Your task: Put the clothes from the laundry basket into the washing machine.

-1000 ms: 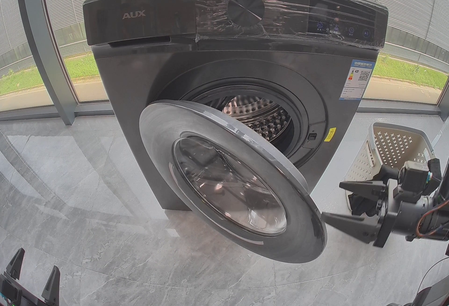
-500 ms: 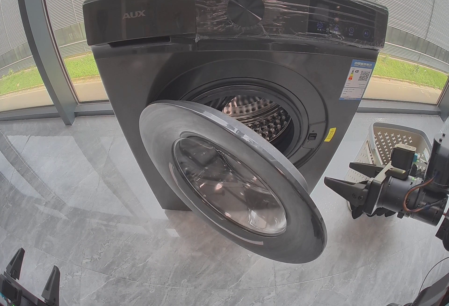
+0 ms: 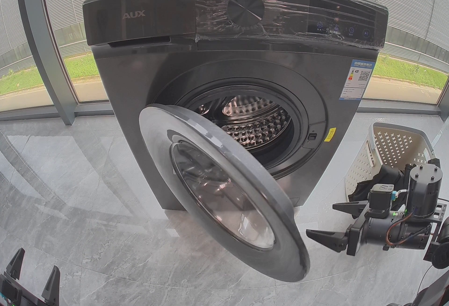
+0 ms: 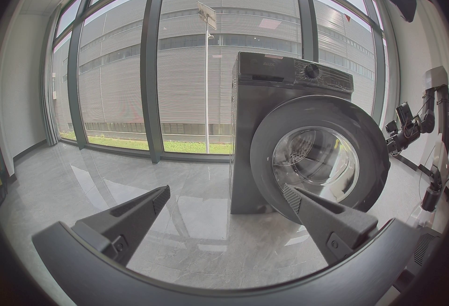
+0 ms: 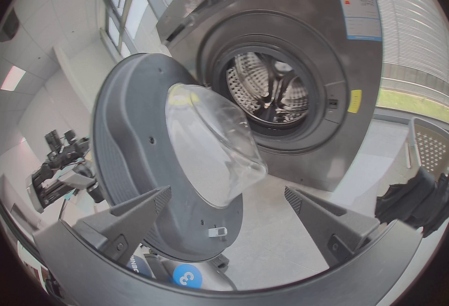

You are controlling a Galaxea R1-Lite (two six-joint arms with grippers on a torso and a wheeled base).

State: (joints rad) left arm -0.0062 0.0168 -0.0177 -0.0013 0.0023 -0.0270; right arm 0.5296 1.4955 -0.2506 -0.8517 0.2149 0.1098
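Observation:
The grey washing machine (image 3: 140, 82) stands in front of me with its round door (image 3: 224, 190) swung open toward me, baring the steel drum (image 3: 252, 124). The white laundry basket (image 3: 402, 138) sits on the floor to the machine's right, dark clothes (image 3: 379, 180) draped over its near rim. My right gripper (image 3: 322, 220) hangs open and empty just right of the door's lower edge, in front of the basket. My left gripper (image 3: 36, 261) is low at the near left, open and empty. In the right wrist view the door (image 5: 135, 148), drum (image 5: 266, 87) and clothes (image 5: 411, 201) lie ahead.
Tall windows and a grey pillar (image 3: 44, 40) stand behind the machine. Glossy grey floor (image 3: 70, 180) spreads to the left and front. The open door juts out over the floor between both arms. The left wrist view shows the machine (image 4: 252, 134) and its door (image 4: 318, 157) from the side.
The door has swung farther open, showing more of the drum. My right gripper has dropped lower and a little left, still open. The left gripper has stayed put.

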